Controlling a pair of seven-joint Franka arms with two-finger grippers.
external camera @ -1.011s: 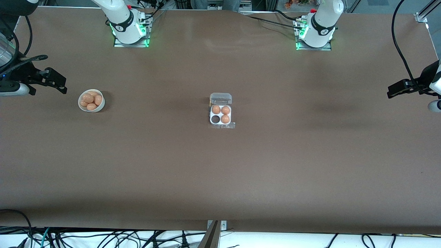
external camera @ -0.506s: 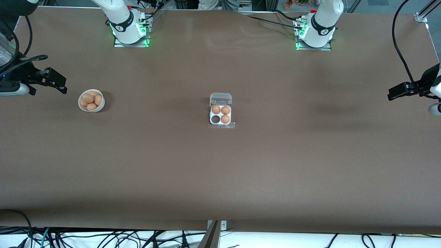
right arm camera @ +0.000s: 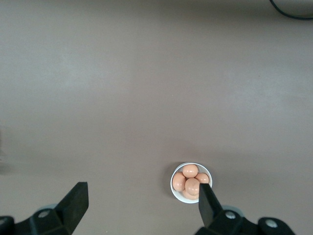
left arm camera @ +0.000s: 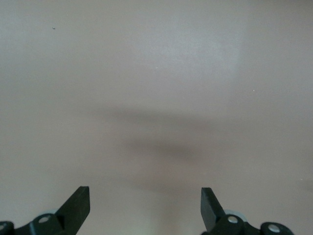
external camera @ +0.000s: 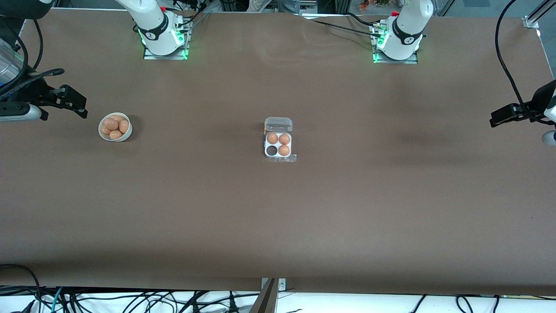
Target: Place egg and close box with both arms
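The box [external camera: 278, 150] lies at the table's middle, its clear lid [external camera: 278, 124] open and lying back toward the robots' bases. Three brown eggs fill its cells; the cell nearest the front camera toward the right arm's end is empty [external camera: 272, 150]. A round white bowl [external camera: 115, 127] with several brown eggs [right arm camera: 190, 179] stands toward the right arm's end. My right gripper [external camera: 80, 108] is open and empty, up in the air beside the bowl; it also shows in the right wrist view [right arm camera: 143, 205]. My left gripper [external camera: 495, 118] is open and empty over the left arm's end of the table, seen too in its wrist view [left arm camera: 145, 205].
The brown table [external camera: 278, 217] stretches wide around the box. Both arm bases [external camera: 163, 39] [external camera: 397, 43] stand along the edge away from the front camera. Cables [external camera: 130, 300] hang below the edge nearest the camera.
My right gripper has shifted slightly toward the bowl. My left gripper has drifted a little toward its end of the table. Box, bowl and eggs have not moved.
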